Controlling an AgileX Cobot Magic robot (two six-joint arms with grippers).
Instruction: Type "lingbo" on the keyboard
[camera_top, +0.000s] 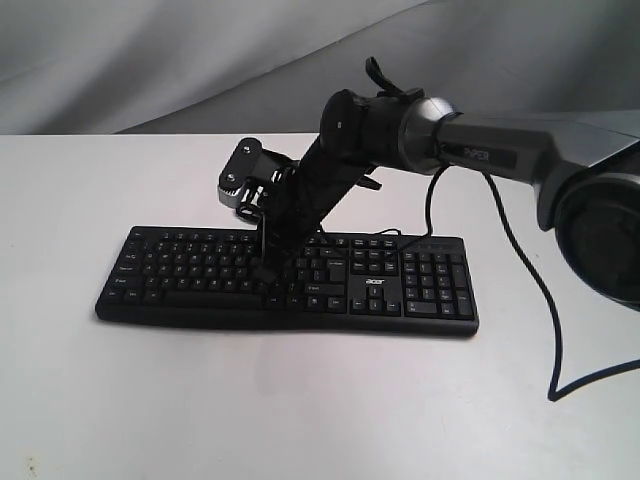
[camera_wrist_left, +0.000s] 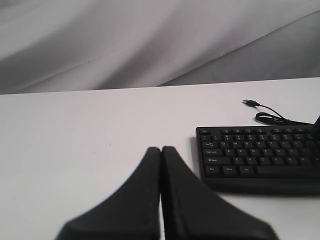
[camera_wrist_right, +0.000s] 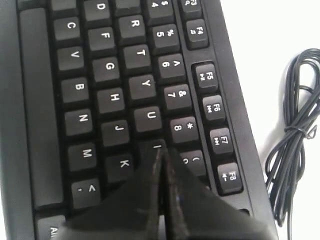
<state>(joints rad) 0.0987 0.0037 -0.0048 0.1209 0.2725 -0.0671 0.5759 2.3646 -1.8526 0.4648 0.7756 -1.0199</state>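
A black full-size keyboard with a white acer logo lies across the white table. My right gripper reaches over from the right and points steeply down onto the letter rows. In the right wrist view its two black fingers are pressed together, and the right gripper has its tip over the I key, with K and U beside it. Whether the tip touches the key I cannot tell. My left gripper is shut on nothing, above bare table, left of the keyboard.
The keyboard's thin black cable lies coiled behind its far edge, with the USB plug loose on the table. A black robot cable hangs at the right. A grey cloth backdrop stands behind the table.
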